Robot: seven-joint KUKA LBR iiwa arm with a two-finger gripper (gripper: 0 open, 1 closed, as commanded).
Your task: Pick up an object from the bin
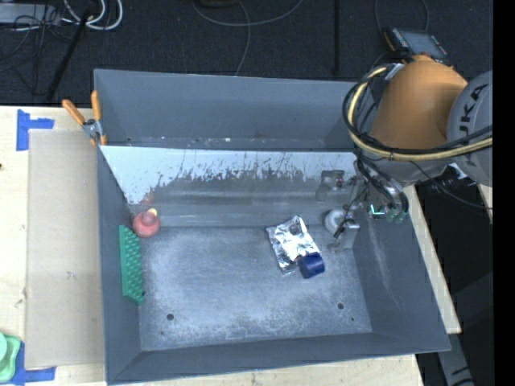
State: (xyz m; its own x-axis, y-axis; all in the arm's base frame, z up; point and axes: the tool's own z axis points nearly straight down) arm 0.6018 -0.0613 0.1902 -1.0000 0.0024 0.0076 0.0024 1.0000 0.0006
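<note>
My gripper (335,205) hangs at the bin's back right, close to the right wall, with its two fingers spread apart and a small white round thing between them. Just to its left and a little nearer the front lies a crumpled silver foil packet (290,244). A small blue cap-like piece (312,264) rests against the packet's lower right corner. The gripper stands beside these two, not around them.
A small pink ball-like thing (146,223) lies by the left wall. Below it, a green toothed strip (130,263) runs along the same wall. The arm, with its orange cover and cables, comes in over the right rim.
</note>
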